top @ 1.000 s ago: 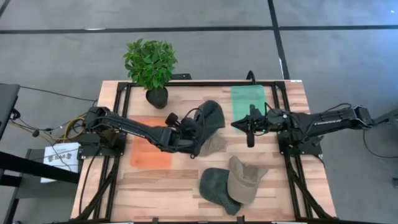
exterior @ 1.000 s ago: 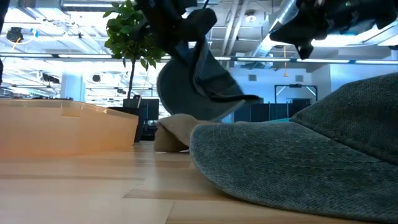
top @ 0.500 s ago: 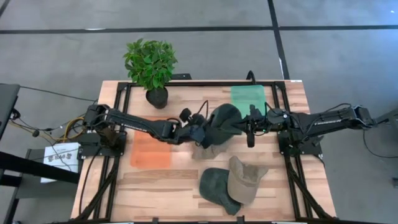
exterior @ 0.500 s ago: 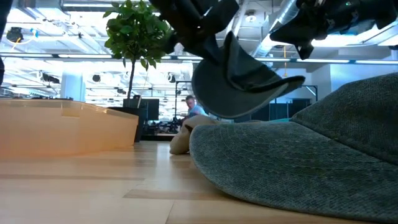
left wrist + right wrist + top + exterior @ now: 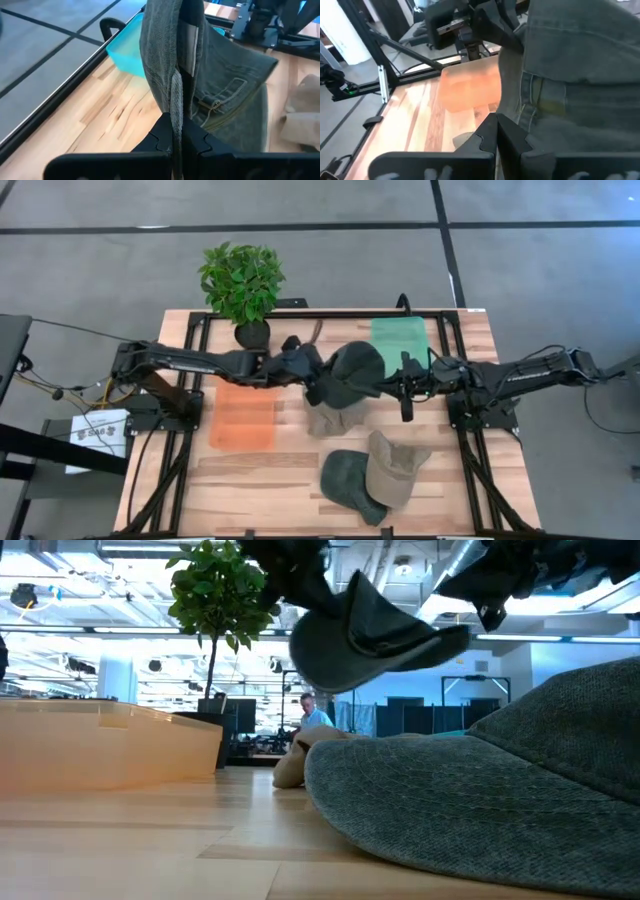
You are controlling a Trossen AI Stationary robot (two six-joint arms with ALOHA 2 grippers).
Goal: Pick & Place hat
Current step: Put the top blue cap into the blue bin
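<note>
The left gripper point(image 5: 318, 380) reaches across the middle of the table point(image 5: 300, 475) and holds the dark green hat point(image 5: 355, 370) in the air, its fingers point(image 5: 167, 137) pinched tight on a fold of the fabric; in the low view the hat point(image 5: 370, 635) hangs clear above the wood, its back-strap end pointing toward the right arm; the right gripper point(image 5: 404, 383) sits just beside the hat on the opposite side, right against the cloth, and in its wrist view its fingers point(image 5: 492, 132) look pressed together in front of the hat's back strap, though whether any fabric is caught between them cannot be told; a tan hat point(image 5: 333, 418) lies on the table directly under the lifted one; nearer the front edge a second dark green hat point(image 5: 350, 482) and another tan cap point(image 5: 392, 468) lie overlapping; an orange mat point(image 5: 243, 417) lies under the left arm, a green mat point(image 5: 398, 340) lies toward the far edge, and a potted plant point(image 5: 243, 288) stands at the far side.
</note>
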